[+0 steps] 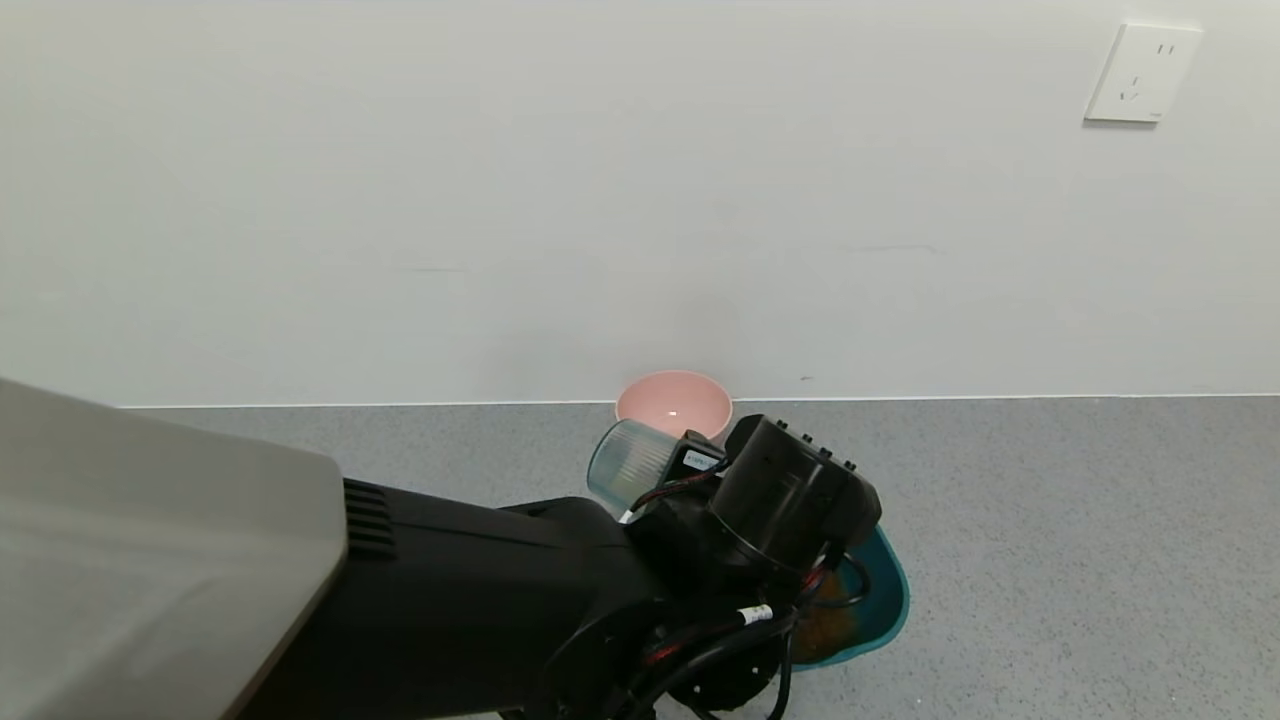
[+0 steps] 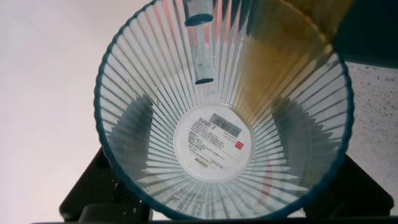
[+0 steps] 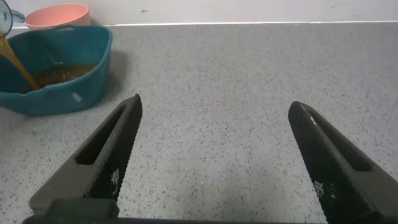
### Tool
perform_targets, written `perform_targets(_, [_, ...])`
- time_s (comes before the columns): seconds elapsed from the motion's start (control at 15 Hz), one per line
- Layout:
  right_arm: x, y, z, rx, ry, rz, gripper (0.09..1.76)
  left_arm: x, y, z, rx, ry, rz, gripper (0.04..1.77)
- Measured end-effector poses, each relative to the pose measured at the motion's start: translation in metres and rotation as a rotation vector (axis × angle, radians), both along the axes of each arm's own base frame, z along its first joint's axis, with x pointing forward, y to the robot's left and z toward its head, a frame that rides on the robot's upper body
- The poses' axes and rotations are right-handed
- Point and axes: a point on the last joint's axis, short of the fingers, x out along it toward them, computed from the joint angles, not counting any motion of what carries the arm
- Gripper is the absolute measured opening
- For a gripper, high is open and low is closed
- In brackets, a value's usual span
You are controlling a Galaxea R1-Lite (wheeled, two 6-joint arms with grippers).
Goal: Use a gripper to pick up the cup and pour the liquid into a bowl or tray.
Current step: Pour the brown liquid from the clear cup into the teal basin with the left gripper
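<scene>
1. In the head view the left gripper (image 1: 690,462) is mostly hidden behind its own black wrist. It is closed on the cup (image 1: 632,463), which is tipped on its side above the teal basin (image 1: 885,600).
2. Only a small edge of the basin shows there, because the arm covers the rest.
3. The right wrist view shows the liquid (image 3: 59,73) lying in the basin, with a thin brown stream (image 3: 15,62) falling into it; the cup is cut off at that picture's edge.
4. In the left wrist view the liquid runs along one ribbed side of the cup.
5. The pink bowl (image 1: 673,404) stands behind the basin, near the wall.
6. The right gripper (image 3: 214,158) hangs over the grey counter (image 3: 249,93), fingers spread wide, holding nothing.
</scene>
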Motion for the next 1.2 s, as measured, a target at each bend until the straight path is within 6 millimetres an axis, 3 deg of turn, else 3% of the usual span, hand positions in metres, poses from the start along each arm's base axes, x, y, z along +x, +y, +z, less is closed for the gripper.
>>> perform_targets(0.6, [0.0,0.0,0.0,0.0,0.0,0.0,1.71,-0.001,0.002,-0.002,0.026,-0.004,0.005,1.32])
perform_targets(0.87, [0.0,0.0,0.0,0.0,0.0,0.0,1.71,0.002,0.005,0.022,-0.059,-0.054,0.02,1.32])
perform_targets(1.2, [0.0,0.0,0.0,0.0,-0.001,0.0,1.71,0.004,0.015,0.054,-0.357,-0.157,0.096,1.32])
